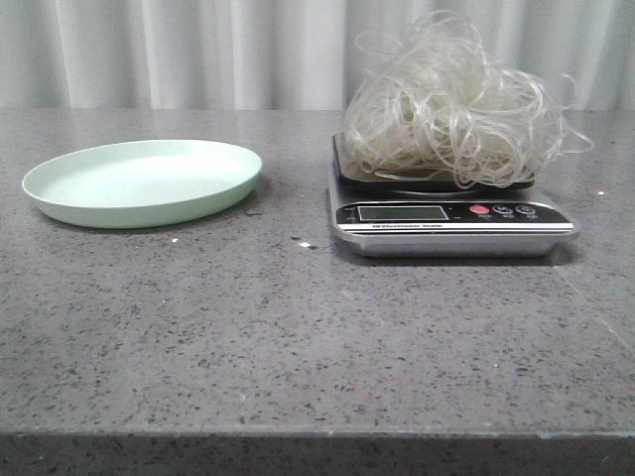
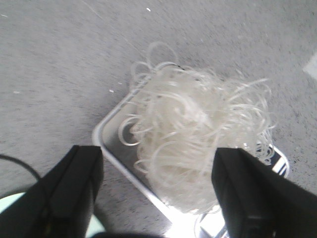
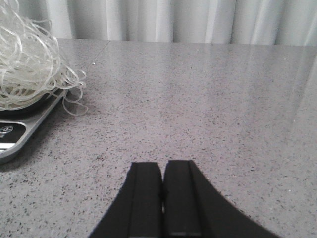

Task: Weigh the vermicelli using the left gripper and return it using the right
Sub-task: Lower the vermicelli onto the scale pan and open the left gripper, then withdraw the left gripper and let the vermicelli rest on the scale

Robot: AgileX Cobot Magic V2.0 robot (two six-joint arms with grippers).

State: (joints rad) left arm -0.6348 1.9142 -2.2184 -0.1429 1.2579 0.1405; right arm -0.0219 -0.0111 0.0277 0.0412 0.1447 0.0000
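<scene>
The vermicelli (image 1: 451, 104) is a fluffy whitish tangle of noodle strands heaped on the platform of a silver digital scale (image 1: 451, 228) at the right of the table. It also shows in the left wrist view (image 2: 195, 144) and at the edge of the right wrist view (image 3: 27, 64). The pale green plate (image 1: 144, 181) lies bare at the left. My left gripper (image 2: 157, 161) is open and empty above the vermicelli, its fingers apart on either side of it. My right gripper (image 3: 162, 168) is shut and empty, low over the bare table to the right of the scale (image 3: 20, 134). Neither gripper shows in the front view.
The grey speckled stone table (image 1: 298, 337) runs to a front edge near the camera. White curtains (image 1: 198, 50) hang behind it. Small pale specks (image 1: 303, 243) lie between plate and scale.
</scene>
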